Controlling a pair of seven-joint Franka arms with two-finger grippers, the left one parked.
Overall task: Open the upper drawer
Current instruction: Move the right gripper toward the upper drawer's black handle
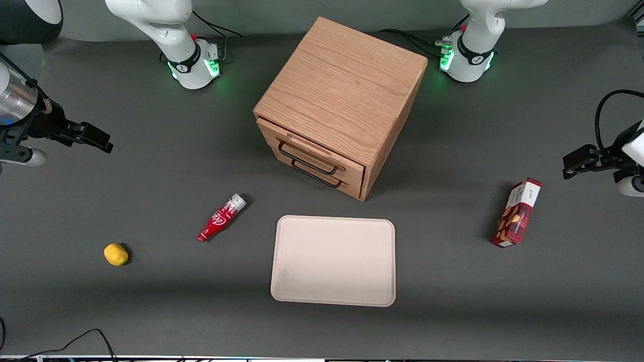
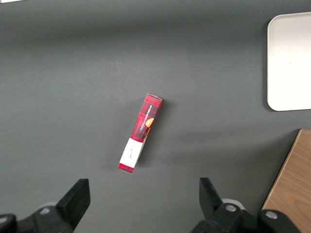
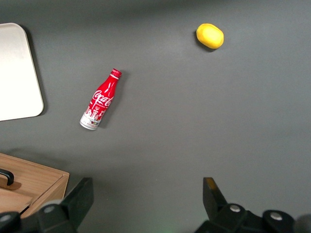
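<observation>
— So where is the tool (image 1: 95,138) sitting?
— Hanging wide open at the working arm's end of the bench (image 1: 151,311), well apart from the upper drawer (image 1: 309,151).
— Next?
— Approaching is only beginning; it needs reaching that handle (image 1: 307,160).

Your right arm (image 1: 20,100) hangs out at the working arm's end of the table, well apart from the oak cabinet (image 1: 342,95). Its gripper (image 3: 148,199) sits high above the tabletop, wrist pointing down, fingers (image 3: 80,196) spread wide with nothing between them.
</observation>
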